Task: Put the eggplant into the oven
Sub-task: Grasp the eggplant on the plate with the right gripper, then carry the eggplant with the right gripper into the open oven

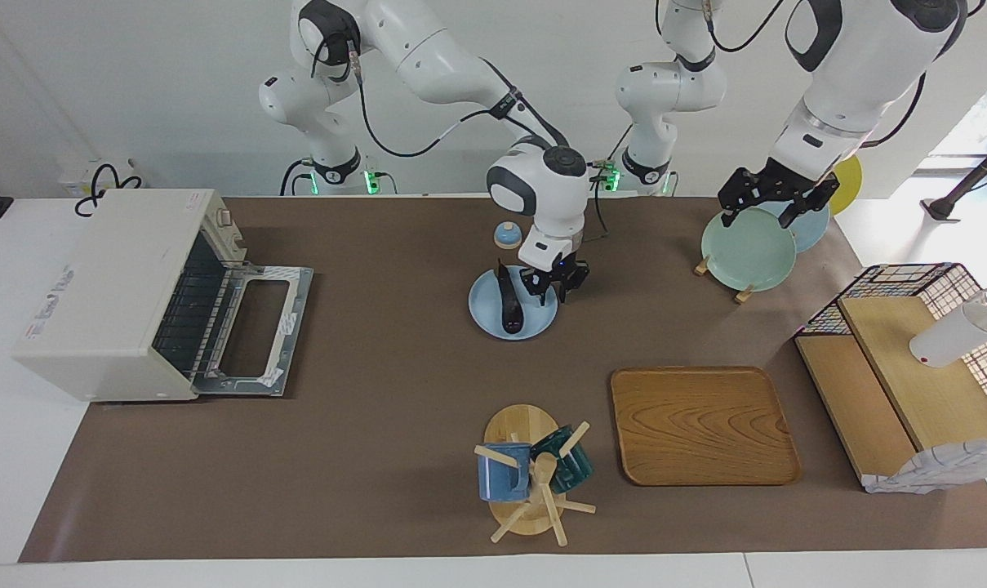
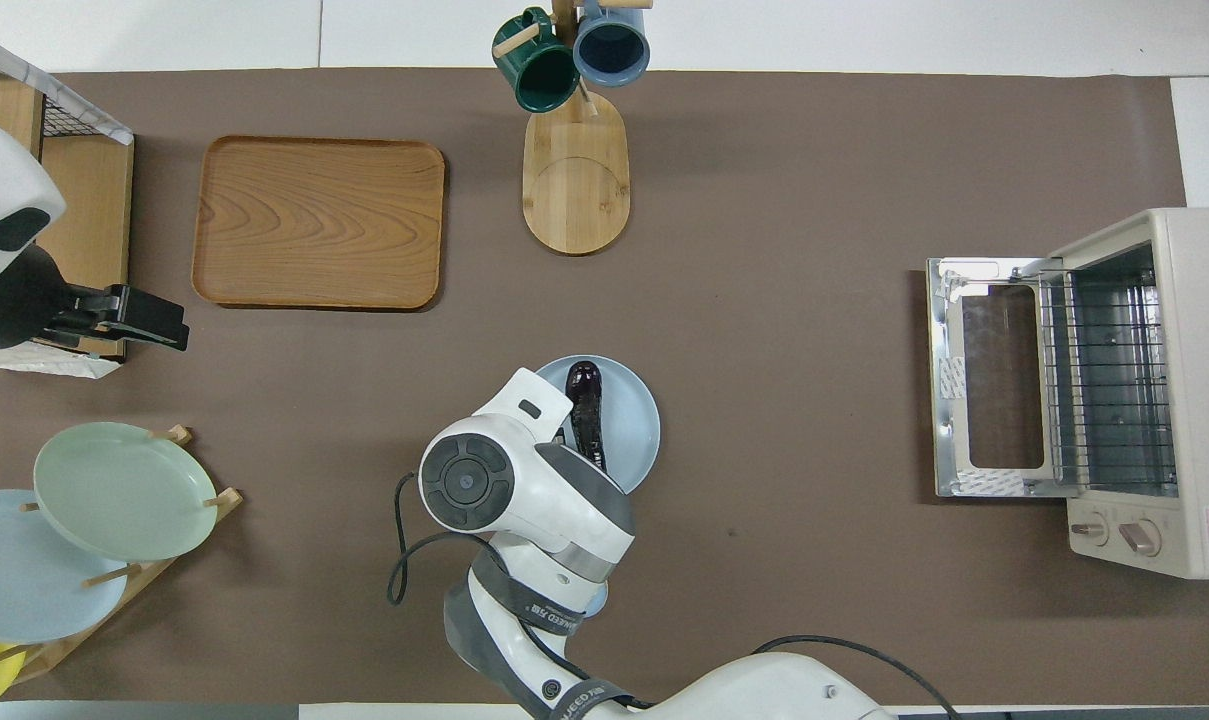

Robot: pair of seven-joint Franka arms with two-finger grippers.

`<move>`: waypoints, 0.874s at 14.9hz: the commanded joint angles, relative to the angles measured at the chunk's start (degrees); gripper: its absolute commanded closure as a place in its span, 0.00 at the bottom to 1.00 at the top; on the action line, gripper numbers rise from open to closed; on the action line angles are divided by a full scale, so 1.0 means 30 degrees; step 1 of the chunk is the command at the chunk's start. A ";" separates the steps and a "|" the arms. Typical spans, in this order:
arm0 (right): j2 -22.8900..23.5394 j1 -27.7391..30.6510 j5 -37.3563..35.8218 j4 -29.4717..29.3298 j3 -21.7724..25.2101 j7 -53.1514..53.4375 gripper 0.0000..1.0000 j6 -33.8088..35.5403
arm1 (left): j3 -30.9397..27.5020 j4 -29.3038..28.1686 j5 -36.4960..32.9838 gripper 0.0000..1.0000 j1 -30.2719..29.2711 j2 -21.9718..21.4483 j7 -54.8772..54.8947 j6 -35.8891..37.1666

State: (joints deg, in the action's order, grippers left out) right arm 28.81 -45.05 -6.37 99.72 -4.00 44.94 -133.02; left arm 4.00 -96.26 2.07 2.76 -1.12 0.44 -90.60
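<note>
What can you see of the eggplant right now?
The eggplant is slim, glossy and dark purple-black. It lies flat on the light blue plate at mid-table, lengthwise along the line from the robots outward, thin end toward them. The right claw hangs over the plate just beside it, not visibly gripping it.

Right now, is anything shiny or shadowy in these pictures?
Facing view: the oven casts a dark shadow on the mat under its open door. Overhead view: the eggplant shows a small shiny glint at its tip, and the right gripper's arm hides part of it.
</note>
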 commanded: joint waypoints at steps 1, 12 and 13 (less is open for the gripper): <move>-0.0523 0.0076 -0.0686 -0.0654 -0.0013 0.0490 1.00 0.2169 | -0.0189 -0.0197 -0.0396 0.00 0.0049 -0.0066 0.0263 -0.0388; -0.6844 0.7977 -0.2797 0.3515 0.0250 -0.7909 1.00 0.7983 | -0.0131 -0.0402 -0.0396 0.00 -0.0128 -0.0066 0.0439 -0.0739; -0.7489 0.8827 -0.2826 0.4426 0.0250 -0.8788 1.00 0.7779 | -0.0131 -0.0431 -0.0396 0.00 -0.0157 -0.0095 0.0380 -0.0681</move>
State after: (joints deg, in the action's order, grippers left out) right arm 13.71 -23.31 -13.68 102.11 -2.28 22.34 -106.91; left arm 3.45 -96.38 1.85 2.56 -0.70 1.20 -91.48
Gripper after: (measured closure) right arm 0.974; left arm 0.000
